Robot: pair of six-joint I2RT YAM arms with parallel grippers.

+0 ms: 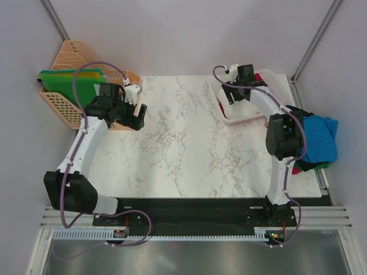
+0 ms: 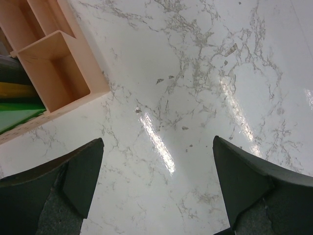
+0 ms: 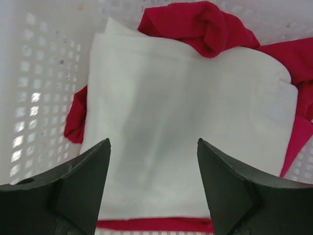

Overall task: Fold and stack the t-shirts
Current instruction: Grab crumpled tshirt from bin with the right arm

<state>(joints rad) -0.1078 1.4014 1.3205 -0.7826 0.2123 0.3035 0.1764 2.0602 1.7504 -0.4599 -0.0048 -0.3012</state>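
Since the right claw [image 3: 152, 147] hangs with its jaws apart and nothing between them, directly above the white t-shirt [image 3: 186, 112], the grasp is probably the step in hand, and that is where trouble could start. That shirt lies loosely folded in several layers, so a shallow pinch might catch only the top layer and let the rest unfold and drag as it lifts. A deep pinch could just as well gather the red t-shirt [image 3: 195, 24], which is crumpled under and around the white one and would likely come up tangled with it. Past the cloth, the white mesh basket [image 3: 34, 98] looks light, and a fingertip catching its perforated wall might tip it or pull it along.

The left claw [image 2: 157, 142] is spread wide over bare bench [image 2: 205, 58] and holds nothing. This bench is glossy and marble-patterned, with grey veins and bright glare streaks, so cloth may slide on it readily. A blue t-shirt [image 1: 320, 137] sits heaped with darker cloth at the bench's right edge, soft and shapeless, partly over the side, where a passing arm could knock it off. Farther back, the white shirt is matte and smooth, the red one bunched into rounded folds. At the far left stands a rigid peach lattice rack [image 2: 54, 63] holding flat green folders [image 2: 14, 117].
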